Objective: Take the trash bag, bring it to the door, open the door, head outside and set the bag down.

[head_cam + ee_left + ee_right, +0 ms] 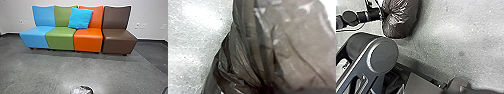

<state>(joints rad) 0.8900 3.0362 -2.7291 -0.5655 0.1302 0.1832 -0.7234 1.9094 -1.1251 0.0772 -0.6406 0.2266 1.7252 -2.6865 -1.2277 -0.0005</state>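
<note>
The top of the dark trash bag [81, 90] shows at the bottom middle of the head view. In the right wrist view the full, shiny bag [401, 18] is beside the end of the left arm, where my left gripper [381, 13] is shut on it. Close up in the left wrist view, the thin brown-grey plastic of the bag [303, 47] is gathered into dark folds that draw together low in that picture.
Against the white wall stands a row of joined seats: blue [37, 36], green [60, 38], orange [88, 40] and brown [118, 41]. A bright blue pillow [80, 18] leans on the backrests. Grey floor [50, 70] lies before them.
</note>
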